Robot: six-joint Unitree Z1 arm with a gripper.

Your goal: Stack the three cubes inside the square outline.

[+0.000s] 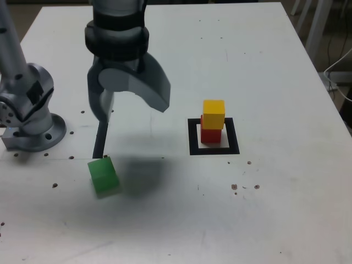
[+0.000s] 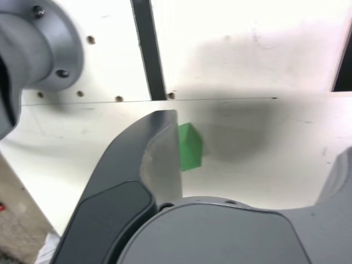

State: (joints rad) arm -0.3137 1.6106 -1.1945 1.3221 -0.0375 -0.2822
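While the hand (image 1: pixel 129 102) hangs spread wide and empty above it, the green cube (image 1: pixel 103 175) sits skewed near the arm's base; light, rigid (probably slick), best pinched across two opposite flat faces.

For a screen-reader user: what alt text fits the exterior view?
A yellow cube sits on a red cube inside a black square outline on a white table. At the exterior view's left, the open tool hangs above a green cube.

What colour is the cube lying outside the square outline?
Green, clearest in the exterior view.
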